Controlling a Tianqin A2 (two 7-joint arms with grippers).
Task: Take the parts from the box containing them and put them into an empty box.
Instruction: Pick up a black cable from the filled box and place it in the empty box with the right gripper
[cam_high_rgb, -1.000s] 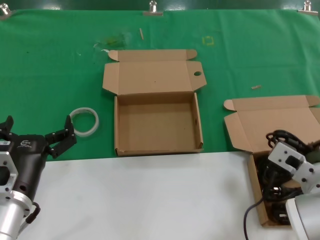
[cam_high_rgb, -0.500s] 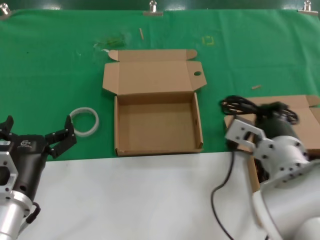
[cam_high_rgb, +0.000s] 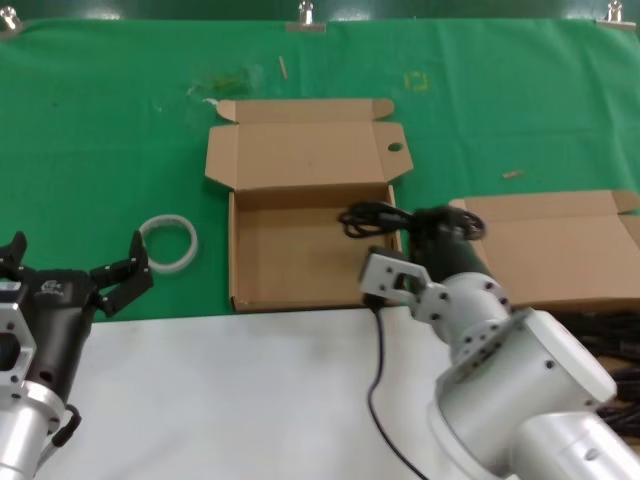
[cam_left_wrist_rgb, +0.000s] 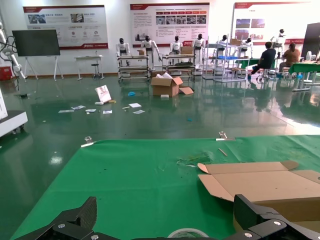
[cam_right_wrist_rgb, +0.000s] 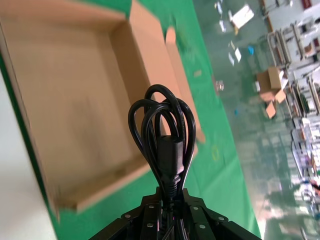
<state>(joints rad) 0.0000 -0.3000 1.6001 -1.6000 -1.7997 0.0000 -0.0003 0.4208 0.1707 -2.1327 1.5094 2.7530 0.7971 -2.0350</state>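
Right gripper (cam_right_wrist_rgb: 167, 197) grips cable (cam_right_wrist_rgb: 162, 130) above empty box.

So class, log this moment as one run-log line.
right hand: shut on black bundled power cable, over empty brown cardboard box | left hand: open, idle beside white plastic ring

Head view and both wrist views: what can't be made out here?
- Source box: its tray is hidden in the head view behind the right arm; the parts left can't be counted.
- Right gripper: shut on the power cable; the wrist camera's wire runs off the head view's bottom edge.
- Empty box: its right wall is partly covered by the cable.
- Left gripper: open, parked near the white ring.
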